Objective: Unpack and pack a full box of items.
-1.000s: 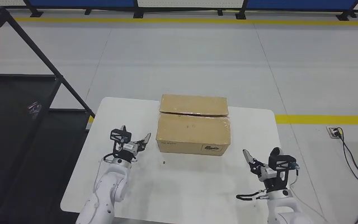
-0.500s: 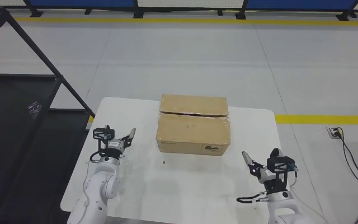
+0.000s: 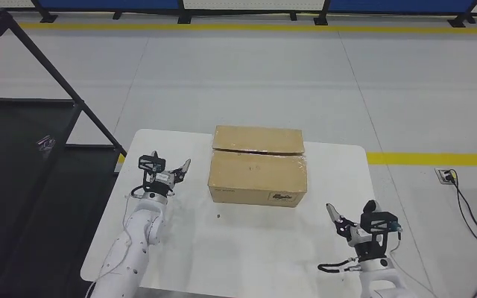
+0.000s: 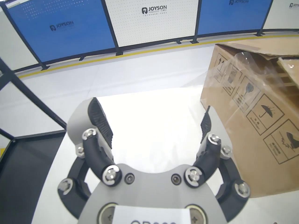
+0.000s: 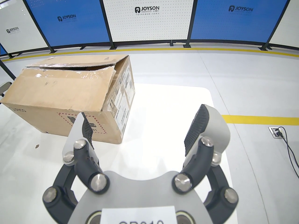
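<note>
A brown cardboard box (image 3: pixel 258 165) stands at the back middle of the white table (image 3: pixel 246 246), its top flaps folded down and slightly ajar. Torn tape shows on its side (image 4: pixel 247 87) and its flaps gape a little (image 5: pixel 70 80). My left gripper (image 3: pixel 165 167) (image 4: pixel 149 115) is open and empty just left of the box, level with its side. My right gripper (image 3: pixel 349 216) (image 5: pixel 142 122) is open and empty near the table's front right corner, well apart from the box. The box's contents are hidden.
A small dark scrap (image 3: pixel 218 217) lies on the table in front of the box. A black metal frame (image 3: pixel 59 82) stands left of the table. Blue and white fence panels (image 5: pixel 144 12) line the floor behind.
My left gripper swung out to the left, then came back right and farther back toward the box's left side. My right gripper drifted slightly nearer the front edge.
</note>
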